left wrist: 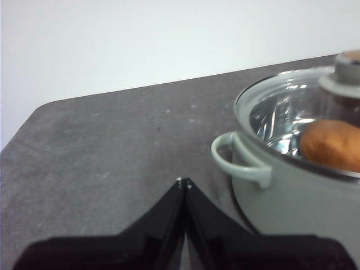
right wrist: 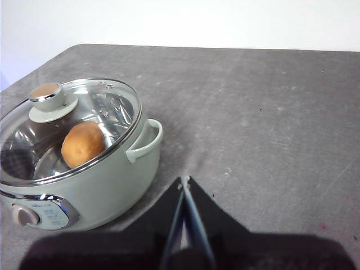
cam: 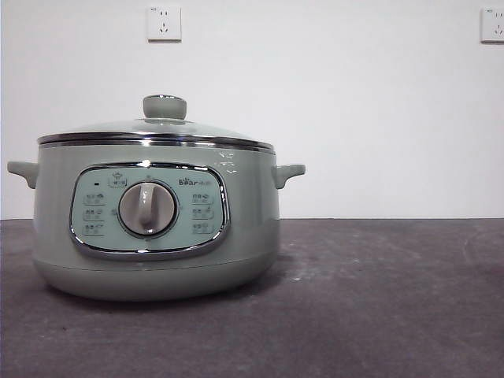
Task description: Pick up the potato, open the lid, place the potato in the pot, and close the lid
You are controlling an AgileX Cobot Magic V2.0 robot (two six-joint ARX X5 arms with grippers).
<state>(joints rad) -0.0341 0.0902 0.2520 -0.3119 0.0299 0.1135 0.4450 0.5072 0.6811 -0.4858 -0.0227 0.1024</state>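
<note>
The pale sage-green pot (cam: 157, 228) stands at the left of the table, dial facing the front camera. The glass lid (cam: 161, 130) with its pale green knob (cam: 164, 106) sits closed on the pot. The orange-brown potato (right wrist: 82, 144) lies inside the pot under the lid; it also shows in the left wrist view (left wrist: 332, 143). My left gripper (left wrist: 183, 181) is shut and empty over the table, beside the pot's side handle (left wrist: 239, 160). My right gripper (right wrist: 184, 180) is shut and empty, beside the pot's other handle (right wrist: 147, 140). Neither arm shows in the front view.
The dark grey tabletop (cam: 378, 299) stretches to the right of the pot. A white wall with two sockets (cam: 164, 24) stands behind. The table's far rounded corner shows in the left wrist view (left wrist: 39, 112).
</note>
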